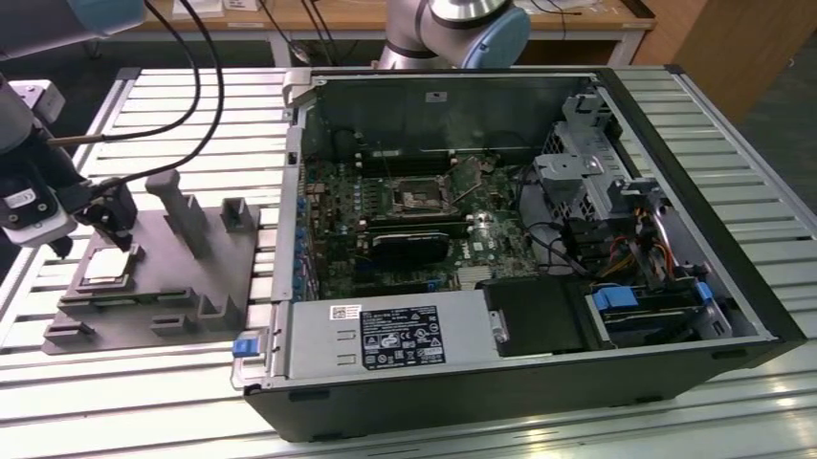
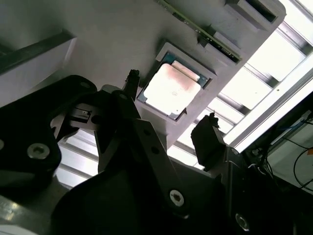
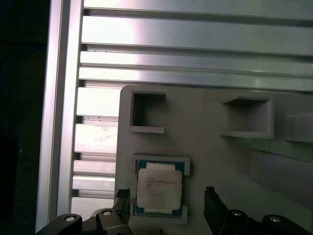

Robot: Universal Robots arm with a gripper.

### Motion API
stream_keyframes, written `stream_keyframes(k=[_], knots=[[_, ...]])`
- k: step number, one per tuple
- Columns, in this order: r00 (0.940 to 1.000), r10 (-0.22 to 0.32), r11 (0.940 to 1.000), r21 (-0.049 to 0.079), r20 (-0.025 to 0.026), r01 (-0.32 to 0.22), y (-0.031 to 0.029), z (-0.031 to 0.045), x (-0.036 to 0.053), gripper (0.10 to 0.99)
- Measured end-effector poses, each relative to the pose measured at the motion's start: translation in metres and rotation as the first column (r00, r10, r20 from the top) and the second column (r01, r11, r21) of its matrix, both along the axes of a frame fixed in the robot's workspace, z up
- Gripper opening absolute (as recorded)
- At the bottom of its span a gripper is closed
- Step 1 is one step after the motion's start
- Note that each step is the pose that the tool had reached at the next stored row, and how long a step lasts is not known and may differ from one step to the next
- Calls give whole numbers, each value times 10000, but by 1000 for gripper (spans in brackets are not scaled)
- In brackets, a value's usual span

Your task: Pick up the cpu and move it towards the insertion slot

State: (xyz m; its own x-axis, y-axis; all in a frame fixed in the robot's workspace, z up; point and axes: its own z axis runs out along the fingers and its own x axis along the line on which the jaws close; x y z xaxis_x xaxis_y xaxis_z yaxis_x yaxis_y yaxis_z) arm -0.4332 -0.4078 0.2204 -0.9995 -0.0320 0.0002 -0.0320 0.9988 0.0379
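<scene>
Slatted aluminium rails make up the bench (image 1: 191, 115), which carries a grey plastic fixture plate with posts and pockets (image 1: 191, 277) toward the exterior view's left and a black, open-sided computer case (image 1: 447, 397) across the middle and right of that frame. In the lower left of the exterior view, the cpu (image 1: 107, 267), a small flat square chip with a silvery metal lid and a thin greenish rim, lies level in a shallow pocket of the fixture. It is well apart from the insertion slot (image 1: 422, 196), the square, silver-framed socket with a dark centre on the motherboard inside the case. The black two-fingered pincer (image 1: 115, 237) hangs just above the chip. In both wrist views its fingers (image 3: 122, 208) stand spread wider than the chip, one to each side, gripping nothing. The chip looks light, thin and quite stiff, with a smooth lid that would give little purchase. Its underside is likely delicate, so two opposite edges of the rim seem the sound place to pinch, squarely and gently. A few fine lines of print cross the lid (image 3: 159, 185) in the first wrist view. A white strip and a black panel of labels (image 1: 396, 337) sit on the silver housing low in the case.
</scene>
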Motion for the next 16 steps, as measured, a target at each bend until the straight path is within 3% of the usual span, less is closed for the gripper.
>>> stream_keyframes(k=[16], knots=[[10000,0,10000,2,1,0,0,-60,0,706]])
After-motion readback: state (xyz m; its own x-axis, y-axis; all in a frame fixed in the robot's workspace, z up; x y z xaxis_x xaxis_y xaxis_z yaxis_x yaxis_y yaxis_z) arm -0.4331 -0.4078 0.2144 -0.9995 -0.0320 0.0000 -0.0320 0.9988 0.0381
